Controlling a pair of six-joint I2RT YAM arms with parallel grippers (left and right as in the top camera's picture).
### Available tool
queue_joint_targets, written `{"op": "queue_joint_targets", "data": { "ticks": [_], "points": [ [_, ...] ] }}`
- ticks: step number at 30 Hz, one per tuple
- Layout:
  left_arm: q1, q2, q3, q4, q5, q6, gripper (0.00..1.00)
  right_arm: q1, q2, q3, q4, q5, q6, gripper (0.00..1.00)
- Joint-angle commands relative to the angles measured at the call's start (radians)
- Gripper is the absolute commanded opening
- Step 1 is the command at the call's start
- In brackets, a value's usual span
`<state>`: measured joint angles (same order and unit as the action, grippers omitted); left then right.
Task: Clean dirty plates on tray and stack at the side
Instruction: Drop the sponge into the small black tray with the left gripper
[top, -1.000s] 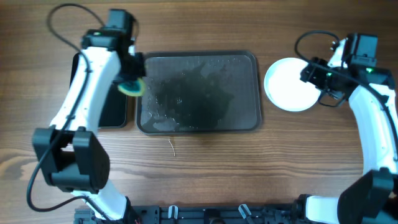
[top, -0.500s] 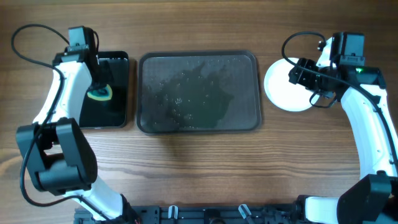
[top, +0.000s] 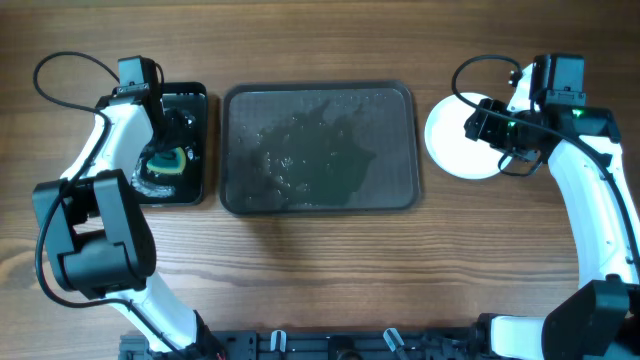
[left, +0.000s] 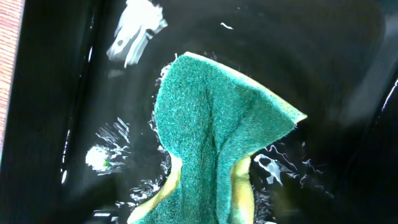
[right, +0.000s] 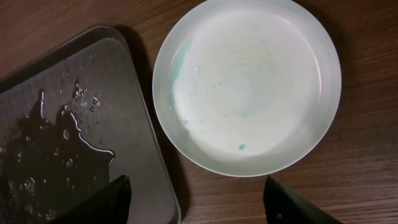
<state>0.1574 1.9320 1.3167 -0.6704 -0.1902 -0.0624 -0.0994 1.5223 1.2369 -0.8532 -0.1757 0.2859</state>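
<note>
One white plate sits on the table right of the tray, with faint teal smears on it. The dark tray is wet and holds no plates; its right edge shows in the right wrist view. My right gripper hovers open over the plate's near rim, fingertips apart, nothing between them. My left gripper hangs over the black basin; the green-and-yellow sponge lies loose in the water below it, with splashes around the sponge.
The black water basin stands left of the tray, almost touching it. Cables loop above both arms near the table's far edge. Bare wooden table stretches in front of the tray.
My left arm carried the sponge from the tray's left edge into the basin and let it go in the water. My right gripper shifted slightly left over the plate.
</note>
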Motion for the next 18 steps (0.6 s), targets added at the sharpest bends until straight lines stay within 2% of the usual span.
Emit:
{"op": "queue_joint_targets", "data": {
  "ticks": [1, 5, 9, 10, 15, 18],
  "points": [
    [-0.001, -0.034, 0.019, -0.035, -0.010, 0.000, 1.00, 0.003, 0.006, 0.012, 0.006, -0.005, -0.030, 0.66],
    [-0.023, -0.143, 0.074, -0.124, -0.010, -0.005, 1.00, 0.003, -0.033, 0.013, 0.005, -0.005, -0.043, 0.65],
    [-0.038, -0.259, 0.084, -0.139, -0.010, -0.004, 1.00, 0.003, -0.109, 0.013, -0.005, -0.005, -0.051, 0.66],
    [-0.037, -0.312, 0.084, -0.138, -0.010, -0.005, 1.00, 0.003, -0.175, 0.013, -0.021, -0.004, -0.051, 0.67],
    [-0.037, -0.355, 0.084, -0.138, -0.010, -0.005, 1.00, 0.003, -0.346, 0.013, -0.068, 0.024, -0.053, 0.72],
    [-0.037, -0.352, 0.084, -0.138, -0.010, -0.005, 1.00, 0.003, -0.459, 0.013, -0.092, 0.017, -0.053, 0.82]
  ]
}}
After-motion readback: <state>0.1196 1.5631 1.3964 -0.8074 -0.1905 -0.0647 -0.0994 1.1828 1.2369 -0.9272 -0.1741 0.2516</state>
